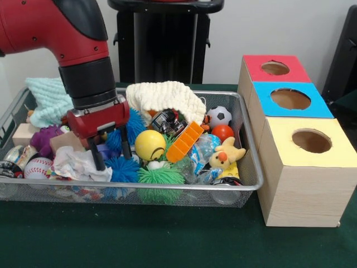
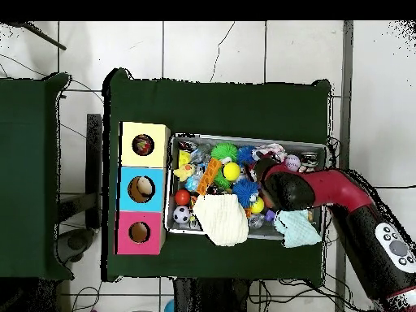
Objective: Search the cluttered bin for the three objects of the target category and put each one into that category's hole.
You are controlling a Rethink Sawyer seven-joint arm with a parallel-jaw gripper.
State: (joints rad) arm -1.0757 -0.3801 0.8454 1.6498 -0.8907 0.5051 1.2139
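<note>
No writing can be read. Three boxes stand in a row beside the bin [image 1: 250, 184] on the green table [image 1: 167, 240], one hole each; the yellow-topped box's hole [image 1: 311, 140] is nearest the camera. The claw [image 1: 111, 159] hangs open, moderately wide, holding nothing, over a white bag [image 1: 78, 165] at the bin's 8 o'clock.

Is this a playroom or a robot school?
Probably a robot test lab, not a playroom: a red robot arm reaches into a wire bin of toys, beside three sorting boxes on a green table, tiled floor.
</note>
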